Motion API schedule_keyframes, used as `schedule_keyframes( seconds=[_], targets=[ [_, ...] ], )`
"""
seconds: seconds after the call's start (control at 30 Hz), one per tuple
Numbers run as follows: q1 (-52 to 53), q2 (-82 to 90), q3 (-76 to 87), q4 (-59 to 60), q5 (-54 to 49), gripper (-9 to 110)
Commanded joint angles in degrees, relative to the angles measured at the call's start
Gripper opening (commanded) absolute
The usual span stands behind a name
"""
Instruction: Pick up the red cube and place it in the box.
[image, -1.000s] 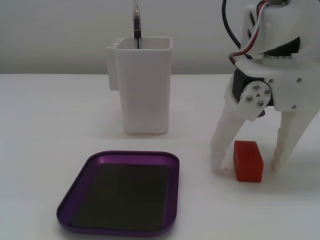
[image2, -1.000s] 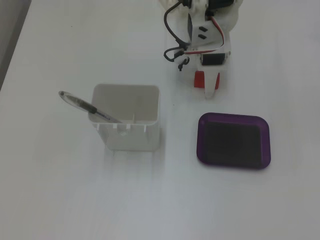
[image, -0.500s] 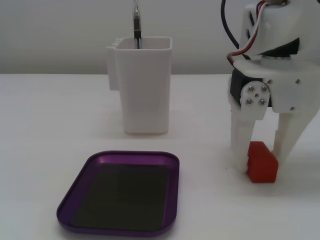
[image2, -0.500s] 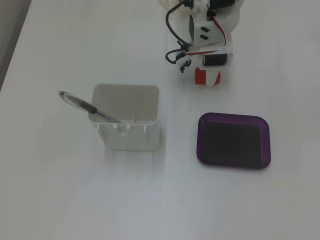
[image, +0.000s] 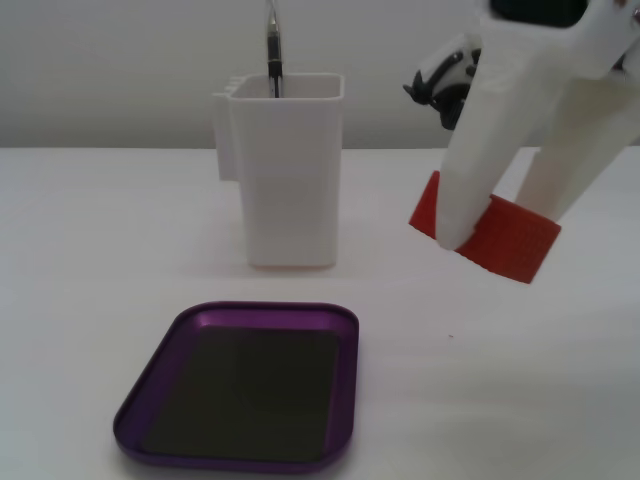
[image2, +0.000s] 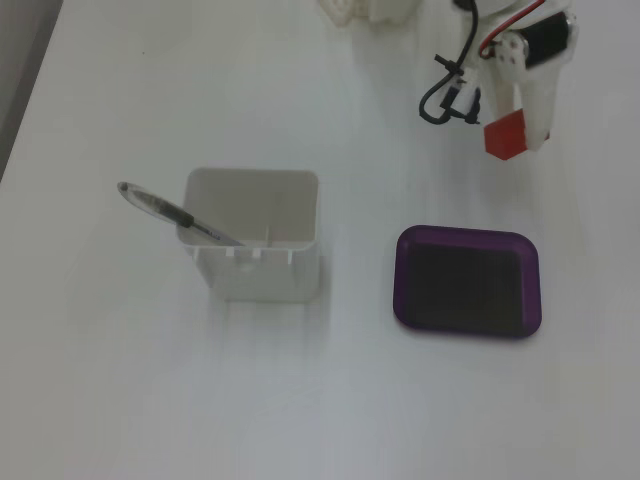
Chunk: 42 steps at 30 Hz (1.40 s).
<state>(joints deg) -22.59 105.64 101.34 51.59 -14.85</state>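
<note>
The red cube (image: 497, 236) hangs tilted in the air, pinched between the white fingers of my gripper (image: 500, 225), well above the table and to the right of the white container. From above, the red cube (image2: 506, 134) sits at the tips of my gripper (image2: 512, 130), up and slightly right of the box. The box (image: 245, 385) is a shallow purple tray with a dark floor, lying at the lower left of the low fixed view. In the high fixed view the box (image2: 468, 281) has nothing in it.
A tall white plastic container (image: 285, 170) with a pen (image2: 175, 213) leaning in it stands left of the box in the high view. The arm's base and black cable (image2: 445, 95) sit at the top edge.
The gripper shut on the red cube on the table, then lifted it. It now hangs tilted in the air, swung rightward in the high view.
</note>
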Motion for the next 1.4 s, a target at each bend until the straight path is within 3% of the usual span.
schedule_keyframes(
  seconds=[0.0,0.17,0.63,0.93,1.1,1.37],
  targets=[
    [-0.2,-1.5,-2.9,-7.5,-0.8,-1],
    [-0.1,-10.6,-6.1,-14.5,-0.6,-1],
    [8.6,-32.5,-27.4,-13.2,-0.2,-1],
    [8.9,-34.4,-27.2,-4.6,-0.2,-1],
    [10.8,-34.6,-27.8,0.9,6.5,-1],
    [12.9,-35.0,-27.8,1.4,8.4,-1]
  ],
)
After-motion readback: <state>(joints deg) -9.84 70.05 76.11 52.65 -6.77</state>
